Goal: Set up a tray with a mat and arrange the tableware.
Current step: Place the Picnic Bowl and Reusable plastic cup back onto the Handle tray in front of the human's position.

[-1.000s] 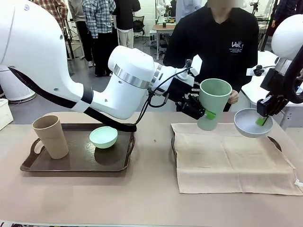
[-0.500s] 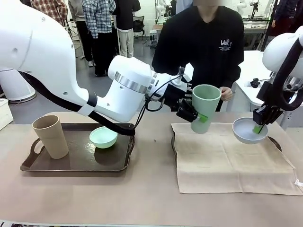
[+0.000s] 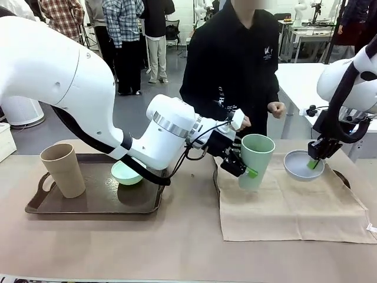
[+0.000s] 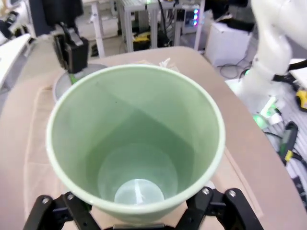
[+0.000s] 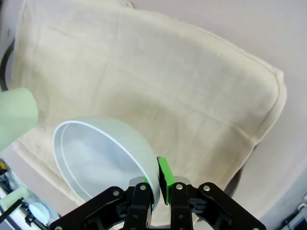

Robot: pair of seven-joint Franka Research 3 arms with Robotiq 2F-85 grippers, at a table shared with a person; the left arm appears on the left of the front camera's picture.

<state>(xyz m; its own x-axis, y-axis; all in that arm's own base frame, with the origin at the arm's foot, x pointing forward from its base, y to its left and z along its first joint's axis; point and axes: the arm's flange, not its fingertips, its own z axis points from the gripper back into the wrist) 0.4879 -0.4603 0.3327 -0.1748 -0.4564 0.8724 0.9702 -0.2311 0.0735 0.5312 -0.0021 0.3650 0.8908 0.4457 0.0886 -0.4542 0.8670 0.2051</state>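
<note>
Over the beige cloth mat (image 3: 288,203), left gripper (image 3: 247,170) clasped a tilted sage-green plastic cup (image 3: 257,152); right gripper (image 3: 312,164) pinched the rim of a pale bluish-white bowl (image 3: 296,167); a tilted release might topple the cup.

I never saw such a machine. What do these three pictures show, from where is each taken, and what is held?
These are two robot arms at a table, with a person opposite. One picture looks across the table; the other two come from cameras on the wrists. The left gripper holds a sage green cup, tilted, over a beige mat; the right gripper pinches the rim of a pale bowl. On a brown tray stand a tan cup and a mint bowl.
</note>
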